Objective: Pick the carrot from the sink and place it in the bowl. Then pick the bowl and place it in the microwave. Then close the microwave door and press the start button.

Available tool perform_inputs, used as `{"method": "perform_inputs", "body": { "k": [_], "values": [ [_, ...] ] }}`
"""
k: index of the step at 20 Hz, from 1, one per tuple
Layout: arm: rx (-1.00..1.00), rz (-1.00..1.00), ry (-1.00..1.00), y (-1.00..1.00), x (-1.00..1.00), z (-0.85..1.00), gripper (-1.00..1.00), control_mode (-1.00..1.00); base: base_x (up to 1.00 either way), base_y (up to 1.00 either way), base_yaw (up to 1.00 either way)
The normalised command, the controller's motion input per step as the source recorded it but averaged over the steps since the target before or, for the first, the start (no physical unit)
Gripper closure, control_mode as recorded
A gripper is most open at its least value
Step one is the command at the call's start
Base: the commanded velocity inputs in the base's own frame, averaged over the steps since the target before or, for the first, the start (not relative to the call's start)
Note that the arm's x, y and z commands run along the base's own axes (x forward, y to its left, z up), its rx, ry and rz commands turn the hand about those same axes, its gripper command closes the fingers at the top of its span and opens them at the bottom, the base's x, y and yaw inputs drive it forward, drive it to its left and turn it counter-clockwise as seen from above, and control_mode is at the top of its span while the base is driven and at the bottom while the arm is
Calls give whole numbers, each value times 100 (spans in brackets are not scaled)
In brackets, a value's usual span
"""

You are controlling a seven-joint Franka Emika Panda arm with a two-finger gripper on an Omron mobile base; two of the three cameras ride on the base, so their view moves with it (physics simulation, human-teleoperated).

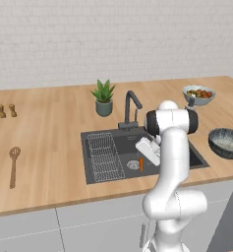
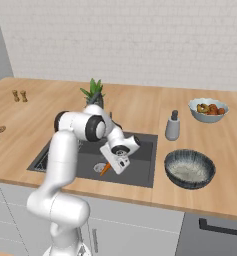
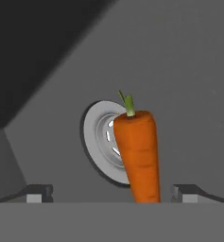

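The short orange carrot (image 1: 141, 164) (image 2: 105, 169) lies on the floor of the dark grey sink (image 1: 120, 145) (image 2: 141, 165), beside the round drain (image 3: 101, 137). My gripper (image 1: 143, 156) (image 2: 111, 164) hangs low inside the basin just above it, open. In the hand view the carrot (image 3: 139, 156) stands between the two spread fingertips, nearer the right one, with my gripper (image 3: 112, 194) not touching it. The bowl (image 1: 227, 141) (image 2: 190, 169), dark outside and pale streaked inside, sits on the counter to the right of the sink. The microwave and its door are out of view.
A dark faucet (image 1: 131, 106) and a potted plant (image 1: 103, 97) stand behind the sink. A wire rack (image 1: 104, 156) fills its left part. A fruit bowl (image 1: 198, 94), a grey shaker (image 2: 173, 126) and a wooden spoon (image 1: 13, 165) lie on the wooden counter.
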Motion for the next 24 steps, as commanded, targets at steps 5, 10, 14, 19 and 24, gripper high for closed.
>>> {"method": "perform_inputs", "body": {
  "k": [5, 10, 14, 19, 24],
  "values": [
    [0, 0, 0, 1, 23, -39, -100, -100, 0, 0, 0],
    [0, 0, 0, 1, 21, -45, -100, -100, 0, 0, 0],
    [0, 0, 0, 4, 13, -39, -100, -100, 0, 0, 0],
    [-6, 0, 0, 20, -13, -36, -100, -100, 0, 0, 0],
    [-11, 0, 0, 31, -23, -41, -100, -100, 0, 0, 0]
  ]
}}
